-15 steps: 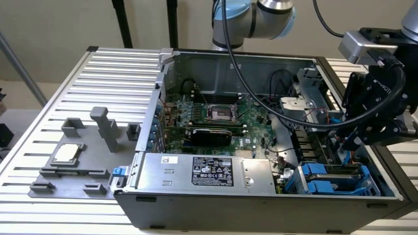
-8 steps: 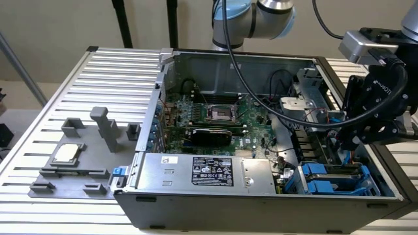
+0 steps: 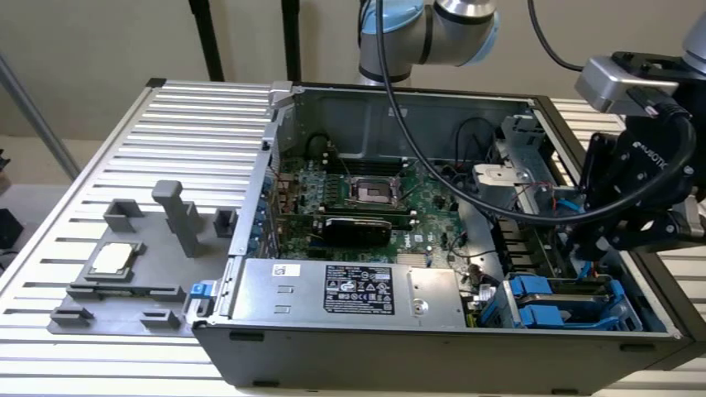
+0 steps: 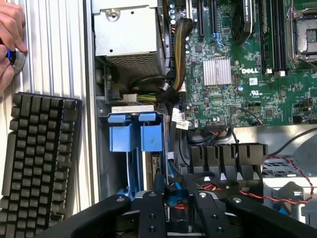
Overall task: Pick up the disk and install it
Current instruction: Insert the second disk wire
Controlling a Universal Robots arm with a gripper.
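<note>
My black gripper reaches down into the open computer case at the exterior view's right, just behind the drive cage. In the wrist view its two fingers stand close together with a blue cable in the case visible between them. Part of the cable is hidden under the fingers and the gripper body. Beside the gripper, two blue carrier tabs stick up from the drive cage.
A motherboard fills the case floor, with a large grey box with a black label at the front. Red wires and cable bundles run close to the fingers. A keyboard and a person's hand lie outside the case. Grey fixtures hold a small square chip.
</note>
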